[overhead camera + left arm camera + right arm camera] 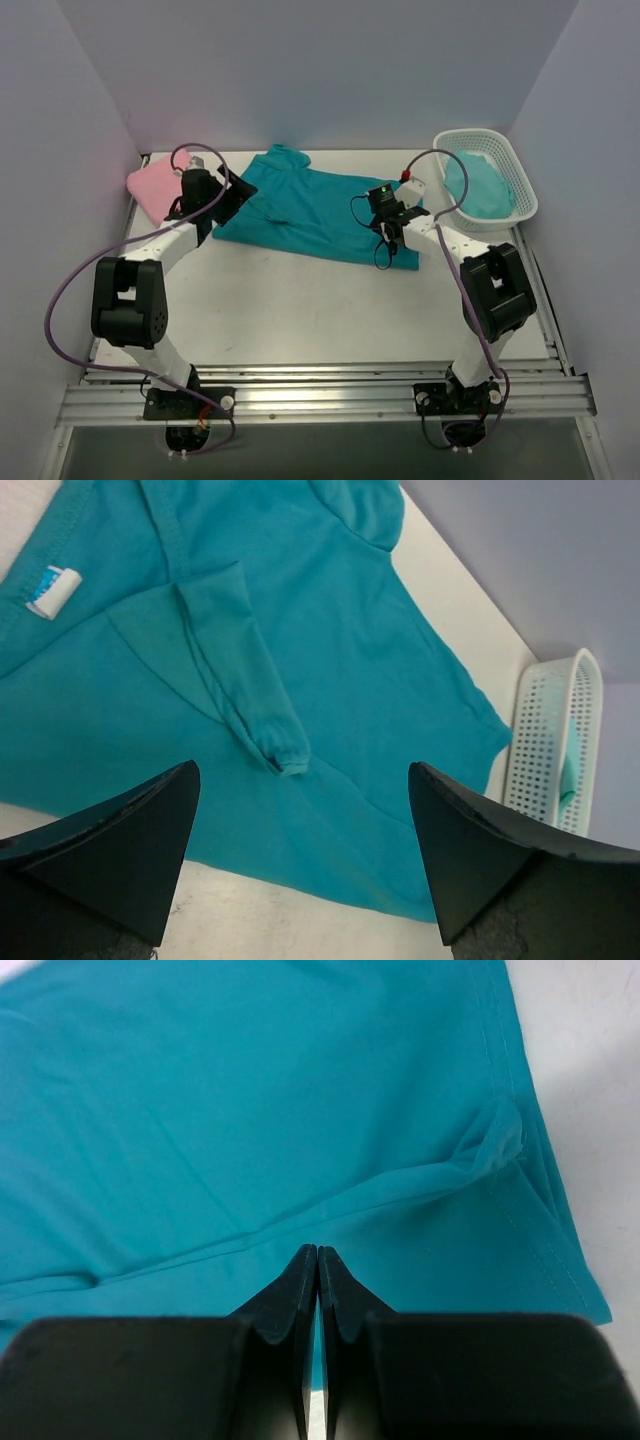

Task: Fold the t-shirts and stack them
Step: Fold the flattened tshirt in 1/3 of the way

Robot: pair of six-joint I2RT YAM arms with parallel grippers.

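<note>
Treat the teal t-shirt (310, 205), spread flat on the table (300, 300) between the arms, as light, limp cloth and grip its hem corners; the right gripper (317, 1255) is closed tight at its right-hand edge, pinch unconfirmed, and the left gripper (302, 780) gapes wide, empty.

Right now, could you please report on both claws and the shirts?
Left claw open above teal t-shirt. Right claw shut at its hem, grip unclear. Pink t-shirt folded, far left. Nothing blocking.
</note>
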